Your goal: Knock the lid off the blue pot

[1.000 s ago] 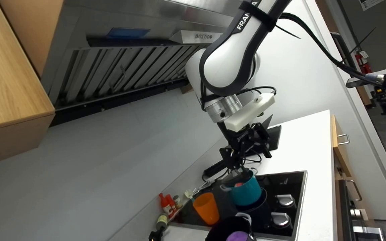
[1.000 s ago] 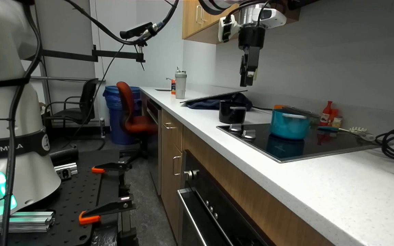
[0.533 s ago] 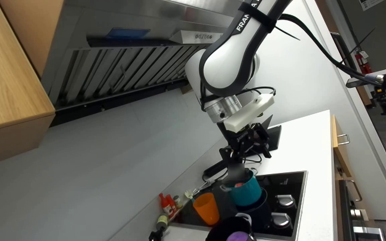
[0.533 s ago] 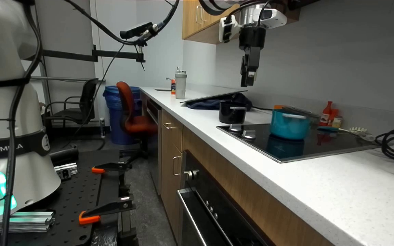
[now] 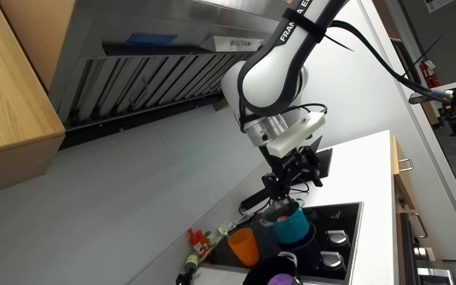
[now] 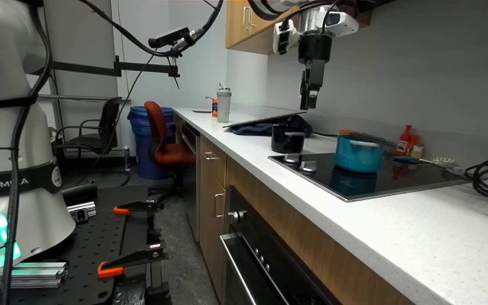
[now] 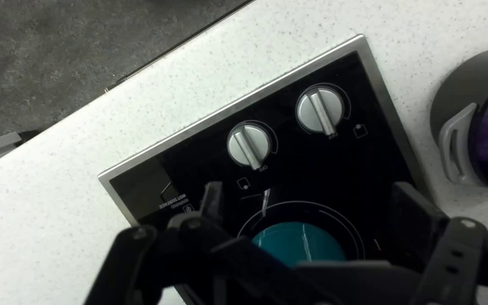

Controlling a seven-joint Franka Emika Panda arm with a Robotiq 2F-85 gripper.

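- Blue pot [image 6: 359, 157]: upright on the black stove [image 6: 405, 182], right of centre in an exterior view; teal, round, with pale grey handles [image 6: 364, 144]. A dark shape [image 6: 369, 137] shows at its rim; cannot tell whether this is the lid.
- Gripper [image 7: 307, 199]: fingers [image 7: 212, 201] standing wide apart, lower half of the wrist view.
- Arm [image 5: 269, 87], upper part of an exterior view: "FRAN" legible below a black strap [image 5: 304, 20].
- Wrist view: "OFF" inverted beside each knob [image 7: 249, 145]; "WARNING HOT SURFACE" inverted, left of centre.
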